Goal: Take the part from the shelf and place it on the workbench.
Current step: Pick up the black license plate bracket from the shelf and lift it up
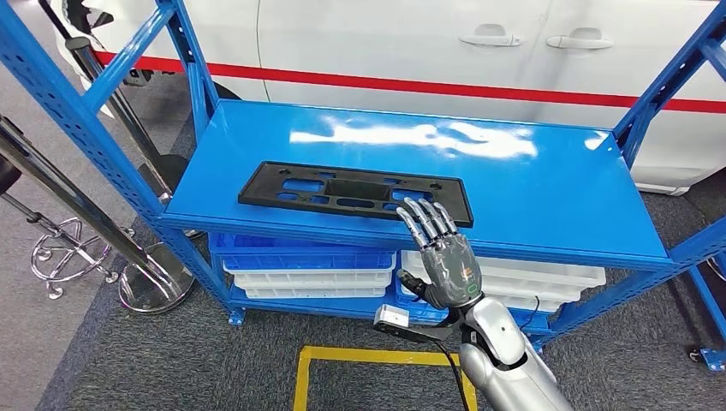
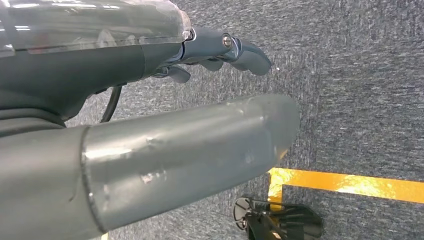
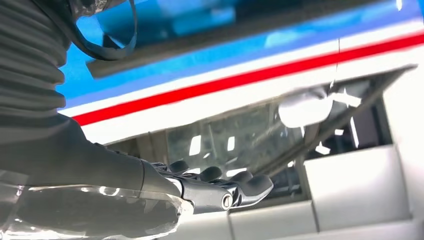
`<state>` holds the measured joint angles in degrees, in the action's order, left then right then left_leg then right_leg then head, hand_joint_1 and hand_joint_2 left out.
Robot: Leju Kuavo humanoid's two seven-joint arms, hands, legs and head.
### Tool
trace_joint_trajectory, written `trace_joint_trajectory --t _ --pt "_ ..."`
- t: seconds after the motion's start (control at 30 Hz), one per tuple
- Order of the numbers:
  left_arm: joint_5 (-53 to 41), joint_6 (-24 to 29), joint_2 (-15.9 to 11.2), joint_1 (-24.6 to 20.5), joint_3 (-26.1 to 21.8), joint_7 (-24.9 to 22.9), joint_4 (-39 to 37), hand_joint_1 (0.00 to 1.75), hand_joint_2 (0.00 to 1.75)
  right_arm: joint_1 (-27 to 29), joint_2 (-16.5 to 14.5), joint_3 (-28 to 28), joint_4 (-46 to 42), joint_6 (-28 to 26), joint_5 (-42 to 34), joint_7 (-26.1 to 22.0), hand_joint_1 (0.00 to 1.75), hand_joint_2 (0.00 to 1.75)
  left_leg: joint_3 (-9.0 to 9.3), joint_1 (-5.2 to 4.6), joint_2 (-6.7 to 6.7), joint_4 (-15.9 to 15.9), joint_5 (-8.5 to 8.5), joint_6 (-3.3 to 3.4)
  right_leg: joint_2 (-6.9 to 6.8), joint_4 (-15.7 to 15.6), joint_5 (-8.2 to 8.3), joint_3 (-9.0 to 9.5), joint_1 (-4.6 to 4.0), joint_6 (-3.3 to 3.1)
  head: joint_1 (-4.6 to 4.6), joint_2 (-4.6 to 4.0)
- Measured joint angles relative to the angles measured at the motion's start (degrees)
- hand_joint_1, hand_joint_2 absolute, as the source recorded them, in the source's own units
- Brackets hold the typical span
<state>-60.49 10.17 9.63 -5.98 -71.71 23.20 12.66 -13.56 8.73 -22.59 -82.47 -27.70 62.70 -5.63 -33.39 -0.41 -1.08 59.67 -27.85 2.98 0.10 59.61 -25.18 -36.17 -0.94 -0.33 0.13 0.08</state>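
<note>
— Where's the part?

— The flat black plastic plate with rectangular cut-outs (image 1: 353,193) lies on the top board of the blue steel shelf (image 1: 548,201), near its front edge and left of the middle.

— And the robot's hands?

— The right hand (image 1: 443,257) is raised in front of the shelf edge, palm away from us, its silver fingers (image 1: 425,220) stretched up and spread apart, holding nothing. Their tips overlap the right end of the black plate from where I stand; whether they touch it I cannot tell.

— The left one?

— The left hand (image 2: 150,65) hangs over the grey carpet (image 2: 360,75), near a strip of yellow floor tape (image 2: 350,184). Its fingers (image 2: 245,52) curve in a little with nothing between them; how far they're closed I cannot tell.

— Anything underneath?

— Stacked white and blue plastic trays (image 1: 308,270) on the lower level, and a white car with a red stripe (image 1: 411,51) behind the shelf.
</note>
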Motion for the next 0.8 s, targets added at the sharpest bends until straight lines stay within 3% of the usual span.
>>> trace_joint_trajectory --t 0.53,0.8 --pt "-0.43 0.13 0.37 0.01 0.06 -0.07 0.0 0.0 0.0 3.22 -2.45 3.43 -6.89 -0.85 1.83 0.51 0.0 1.75 0.01 -0.02 0.02 0.0 -0.01 0.0 0.0 -0.01 0.0 0.01 0.02 0.0 0.0 -0.01" --pt "-2.14 -0.03 0.37 -0.19 1.35 -0.19 0.0 0.0 0.0 -1.27 -3.21 4.32 0.0 1.63 8.22 6.29 0.0 1.75 0.04 -0.01 0.04 0.0 0.01 0.0 0.05 0.0 0.03 0.05 0.02 0.0 0.0 0.0"
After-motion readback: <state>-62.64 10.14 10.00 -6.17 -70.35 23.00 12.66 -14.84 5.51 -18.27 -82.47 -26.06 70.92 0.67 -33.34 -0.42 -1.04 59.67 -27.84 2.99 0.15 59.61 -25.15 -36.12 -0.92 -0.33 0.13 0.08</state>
